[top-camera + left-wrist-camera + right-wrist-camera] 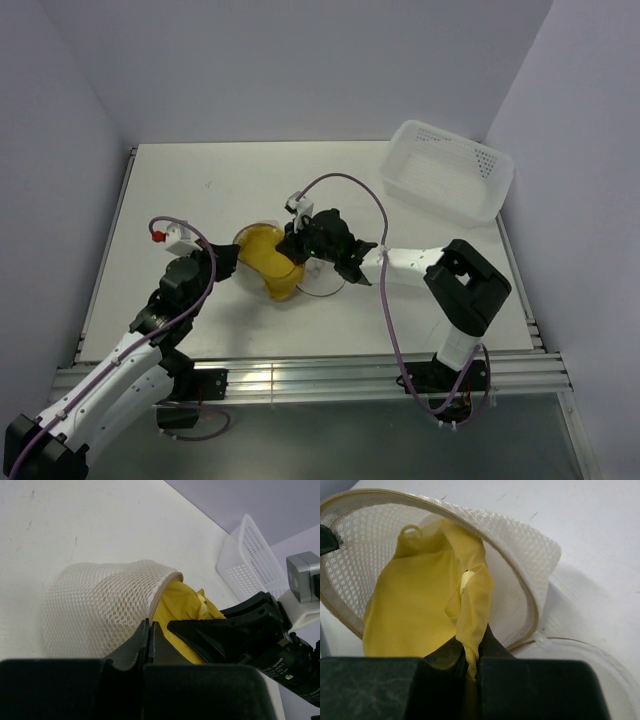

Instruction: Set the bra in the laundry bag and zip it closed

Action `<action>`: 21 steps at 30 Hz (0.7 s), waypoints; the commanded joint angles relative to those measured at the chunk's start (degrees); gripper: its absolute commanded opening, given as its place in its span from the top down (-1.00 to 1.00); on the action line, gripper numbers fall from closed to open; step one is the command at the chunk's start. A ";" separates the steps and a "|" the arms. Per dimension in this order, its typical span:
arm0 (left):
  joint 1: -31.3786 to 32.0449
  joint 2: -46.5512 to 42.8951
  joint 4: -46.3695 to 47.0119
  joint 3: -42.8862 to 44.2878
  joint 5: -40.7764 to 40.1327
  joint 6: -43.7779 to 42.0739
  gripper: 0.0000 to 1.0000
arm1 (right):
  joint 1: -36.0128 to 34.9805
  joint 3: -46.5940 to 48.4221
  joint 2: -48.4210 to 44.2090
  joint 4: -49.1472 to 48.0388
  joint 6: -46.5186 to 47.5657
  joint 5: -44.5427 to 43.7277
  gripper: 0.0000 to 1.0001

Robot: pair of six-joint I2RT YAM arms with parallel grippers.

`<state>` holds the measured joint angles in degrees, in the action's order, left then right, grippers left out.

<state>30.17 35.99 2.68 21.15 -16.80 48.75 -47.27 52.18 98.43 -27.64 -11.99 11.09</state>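
mustard-yellow bra (420, 600), cream-white honeycomb-mesh laundry bag (95, 610), white perforated basket (445, 175)

Bright, even, diffuse light falls from above in all 3 views. Seen from the top, the white surface (190, 185) looks almost washed out, with only soft, faint shadows beneath the arms. A pale glare streak runs along the metal rail (300, 378). In the wrist views, the left tool (150, 626) and right tool (470, 652) loom dark and blurred. The laundry bag (520, 552) casts a soft grey shadow to its right.
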 commanded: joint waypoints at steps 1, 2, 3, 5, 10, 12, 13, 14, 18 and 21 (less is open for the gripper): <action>-0.20 0.39 3.91 1.70 1.24 -0.85 1.00 | -0.46 5.80 -3.86 8.10 6.45 -2.75 1.00; -0.20 1.10 4.35 2.05 2.55 -0.94 1.00 | -0.55 7.22 -3.51 9.52 6.54 -2.05 1.00; -0.20 2.67 5.57 2.67 3.25 -1.03 0.99 | -0.72 8.71 -2.81 11.45 6.71 -1.17 1.00; -0.12 4.35 7.77 2.93 6.93 -1.64 0.99 | -2.21 13.46 0.08 15.41 7.06 0.51 1.00; -0.11 6.82 13.83 1.71 11.34 -3.31 1.00 | -5.11 19.26 5.62 17.27 4.26 3.23 1.00; -0.03 5.94 14.98 0.48 13.44 -3.40 0.99 | -5.38 19.54 6.42 16.22 -0.47 3.59 1.00; -0.03 5.68 15.86 0.04 14.15 -3.14 0.99 | -5.38 18.84 6.59 13.69 -2.67 2.54 1.00; -0.03 5.50 16.22 -0.40 14.94 -2.70 1.00 | -5.38 18.31 6.77 12.45 -6.43 -0.25 1.00; -0.03 2.87 18.50 -4.96 17.40 0.46 1.00 | -5.29 19.01 9.58 11.55 -15.32 -8.62 1.00; -0.03 0.32 23.50 -9.17 19.34 1.43 1.00 | -5.29 18.75 11.69 11.65 -23.15 -12.13 1.00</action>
<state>30.13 38.83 17.41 15.00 -2.04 48.05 -52.23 70.06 108.12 -13.76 -24.51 5.17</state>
